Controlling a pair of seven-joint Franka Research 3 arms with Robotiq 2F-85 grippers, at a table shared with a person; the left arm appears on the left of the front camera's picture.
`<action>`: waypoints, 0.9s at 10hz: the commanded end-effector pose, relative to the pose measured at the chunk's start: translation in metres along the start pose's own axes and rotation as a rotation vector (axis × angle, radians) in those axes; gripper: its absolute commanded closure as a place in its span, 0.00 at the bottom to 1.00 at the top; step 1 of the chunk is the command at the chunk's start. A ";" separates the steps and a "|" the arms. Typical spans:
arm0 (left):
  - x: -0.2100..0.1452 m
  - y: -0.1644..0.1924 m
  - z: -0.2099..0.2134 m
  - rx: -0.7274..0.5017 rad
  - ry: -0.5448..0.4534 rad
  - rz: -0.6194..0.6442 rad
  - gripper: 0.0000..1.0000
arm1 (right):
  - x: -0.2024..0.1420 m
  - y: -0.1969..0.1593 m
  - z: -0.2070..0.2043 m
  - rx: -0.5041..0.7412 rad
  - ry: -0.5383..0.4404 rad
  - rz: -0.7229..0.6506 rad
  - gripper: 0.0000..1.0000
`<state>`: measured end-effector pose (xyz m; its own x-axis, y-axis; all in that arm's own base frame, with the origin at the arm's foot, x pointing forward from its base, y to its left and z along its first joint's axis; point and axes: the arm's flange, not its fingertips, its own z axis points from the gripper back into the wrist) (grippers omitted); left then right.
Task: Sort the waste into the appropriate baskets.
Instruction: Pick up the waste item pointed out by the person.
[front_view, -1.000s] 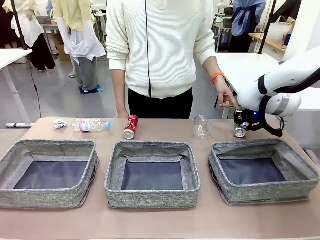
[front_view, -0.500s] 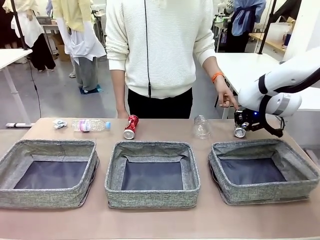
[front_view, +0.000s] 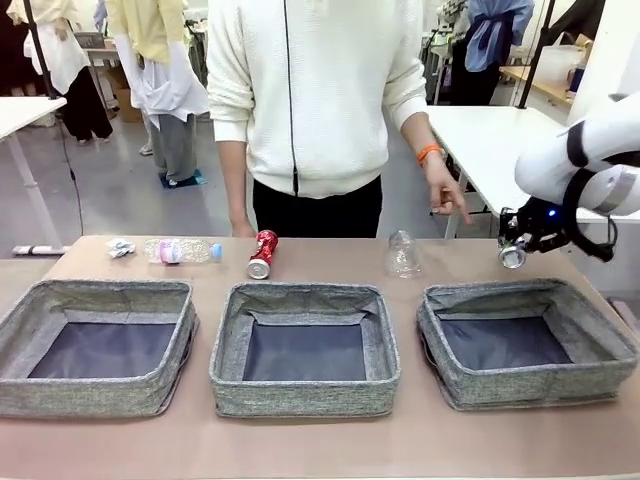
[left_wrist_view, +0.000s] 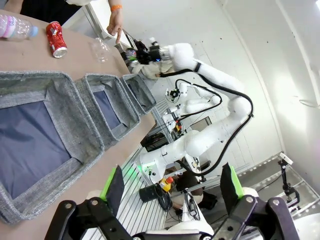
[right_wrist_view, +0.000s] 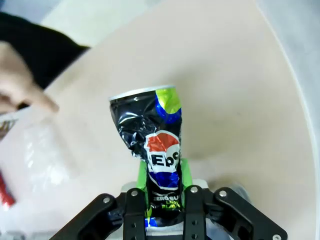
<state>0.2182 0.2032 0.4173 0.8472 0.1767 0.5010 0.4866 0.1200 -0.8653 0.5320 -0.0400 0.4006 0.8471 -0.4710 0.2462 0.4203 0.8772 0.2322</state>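
Looks like a robotics lab, plainly: bare grey floor (front_view: 110, 190), plain white worktables (front_view: 490, 130) ranged behind the brown test table (front_view: 320, 450), and, over in the left wrist view, a cabled white robot arm (left_wrist_view: 215, 81) rising from its stand against white walls (left_wrist_view: 280, 60).

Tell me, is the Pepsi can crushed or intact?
Crushed: the Pepsi can, clamped in the right gripper, has a dented, crumpled wall.

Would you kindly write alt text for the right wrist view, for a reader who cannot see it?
The right gripper clamps a crushed dark blue Pepsi can over the beige table; a person's hand points in at the left edge.
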 end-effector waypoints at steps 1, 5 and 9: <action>0.002 -0.001 0.000 -0.016 -0.010 -0.019 0.00 | -0.061 -0.005 0.109 0.151 -0.007 0.097 1.00; 0.002 -0.001 0.000 -0.016 -0.010 -0.019 0.00 | -0.177 0.043 0.148 0.086 0.227 0.564 1.00; 0.002 -0.001 0.000 -0.016 -0.010 -0.019 0.00 | -0.198 0.051 0.148 0.098 0.275 0.527 0.72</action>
<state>0.2180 0.2044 0.4170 0.8475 0.1787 0.4997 0.4852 0.1205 -0.8660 0.3374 0.0770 0.5070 0.9927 0.0484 0.1107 -0.0736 0.9689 0.2362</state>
